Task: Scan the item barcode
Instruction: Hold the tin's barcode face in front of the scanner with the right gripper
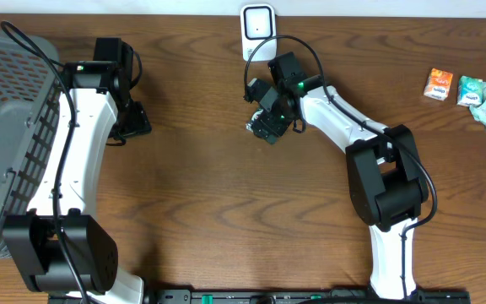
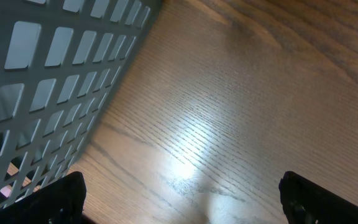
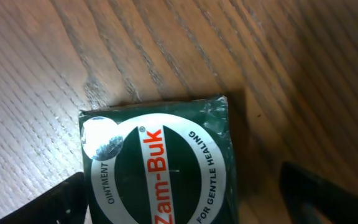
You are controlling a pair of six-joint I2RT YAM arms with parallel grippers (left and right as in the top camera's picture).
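Zam-Buk box [image 3: 160, 162], green, lying flat on counter [image 3: 55, 56], label up, between right fingers [image 3: 334, 199]. Right fingers spread wide, one each side of box, no squeeze seen; right-hand one clearly apart from box. Overhead: right arm reaches to mid-counter, just in front of white scanner [image 1: 258, 25] at far edge. Left fingers [image 2: 309, 199] open wide, nothing btwn them, bare wood below, grey basket [image 2: 42, 74] just beside. Orange carton [image 1: 438, 84] + packets [image 1: 482, 95] at far right, well apart from both arms.
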